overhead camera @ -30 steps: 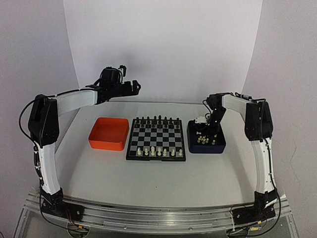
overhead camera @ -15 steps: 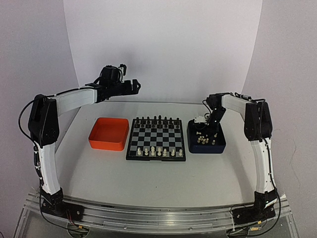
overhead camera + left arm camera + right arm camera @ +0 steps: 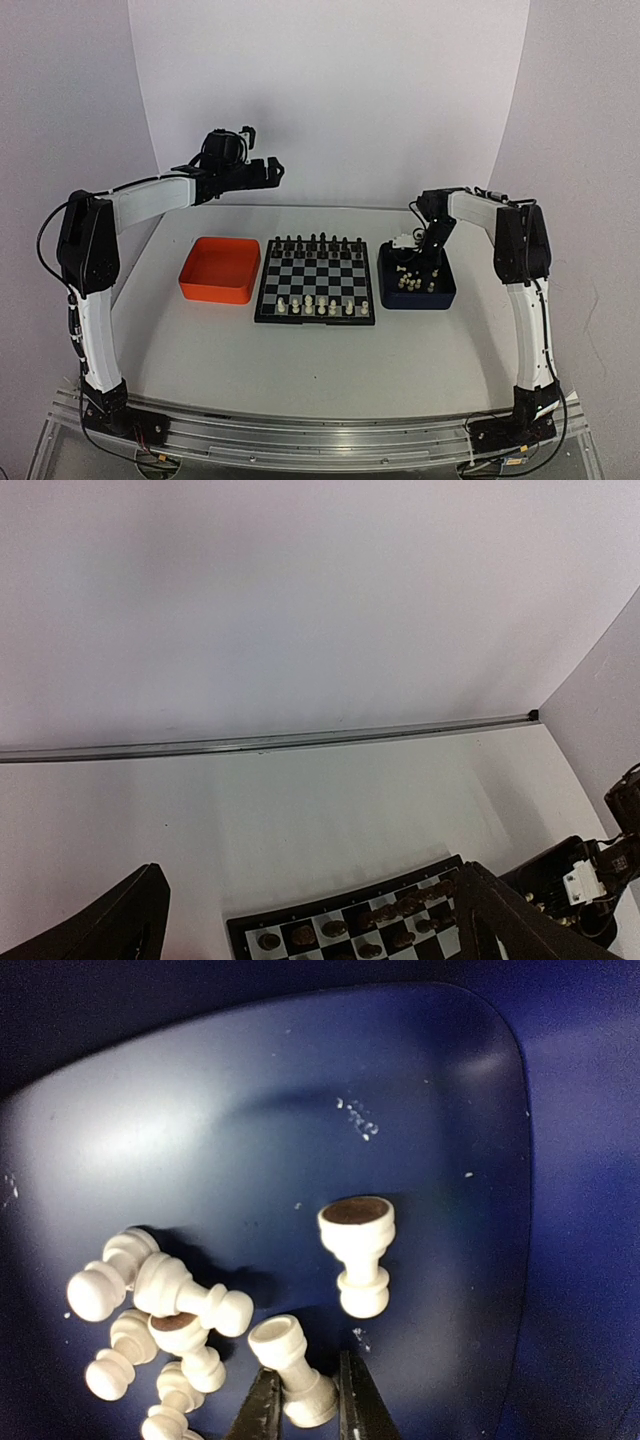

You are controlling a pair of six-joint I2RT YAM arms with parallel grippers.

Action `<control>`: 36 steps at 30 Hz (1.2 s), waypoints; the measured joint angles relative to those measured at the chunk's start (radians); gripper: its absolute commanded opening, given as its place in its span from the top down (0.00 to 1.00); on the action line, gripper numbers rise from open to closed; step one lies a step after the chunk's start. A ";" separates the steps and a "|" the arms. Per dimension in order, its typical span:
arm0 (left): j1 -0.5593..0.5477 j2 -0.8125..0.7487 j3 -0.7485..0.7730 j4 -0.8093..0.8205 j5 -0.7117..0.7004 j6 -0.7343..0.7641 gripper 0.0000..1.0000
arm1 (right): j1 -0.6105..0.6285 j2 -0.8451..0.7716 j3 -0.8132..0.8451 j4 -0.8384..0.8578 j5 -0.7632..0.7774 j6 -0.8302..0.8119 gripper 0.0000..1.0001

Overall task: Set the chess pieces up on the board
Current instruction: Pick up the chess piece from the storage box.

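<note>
One chess piece (image 3: 292,1365) | lying between right claw (image 3: 306,1375) tips | in blue tray (image 3: 480,1260)

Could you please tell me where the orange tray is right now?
In the top view, the orange tray sits on the left half of the table, close beside the chessboard's left edge.

An orange square tray (image 3: 214,293) is set on the left of a pale table (image 3: 300,370), and a dark blue square tray (image 3: 420,300) well apart to its right. Between them, toward the far side, a row of tiny black chess pieces (image 3: 315,242) is seen. A white backdrop (image 3: 330,90) is curved behind, and a metal rail (image 3: 320,440) is fixed along the near edge.
</note>
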 measured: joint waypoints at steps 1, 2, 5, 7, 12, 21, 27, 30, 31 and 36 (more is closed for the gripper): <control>0.000 0.000 0.000 0.000 0.000 0.000 0.00 | 0.000 -0.003 -0.004 0.003 0.002 0.001 0.92; 0.000 0.000 0.000 0.000 0.000 0.000 0.00 | 0.000 -0.005 -0.008 0.005 0.004 0.001 0.94; 0.000 0.000 0.000 0.000 0.000 0.000 0.00 | 0.001 -0.011 -0.017 0.013 0.019 0.001 1.00; 0.000 0.000 0.000 0.001 0.001 0.000 0.00 | 0.004 -0.013 -0.022 0.017 0.028 0.001 1.00; 0.000 0.000 -0.002 0.003 0.001 -0.001 0.00 | 0.006 -0.017 -0.025 0.020 0.037 0.001 1.00; 0.000 -0.001 -0.069 0.053 0.003 -0.009 0.00 | 0.008 -0.025 -0.025 0.015 0.044 0.005 1.00; 0.000 -0.026 -0.110 0.078 0.018 -0.018 0.00 | 0.007 -0.059 -0.040 -0.007 0.053 0.023 1.00; 0.000 -0.060 -0.135 0.107 0.032 -0.022 0.00 | 0.007 -0.105 -0.063 -0.010 0.057 0.035 1.00; 0.000 -0.071 -0.143 0.115 0.037 -0.024 0.00 | 0.007 -0.125 -0.071 -0.010 0.056 0.042 1.00; 0.000 -0.146 -0.201 0.160 0.072 -0.038 0.00 | 0.007 -0.239 -0.102 0.005 0.042 0.085 1.00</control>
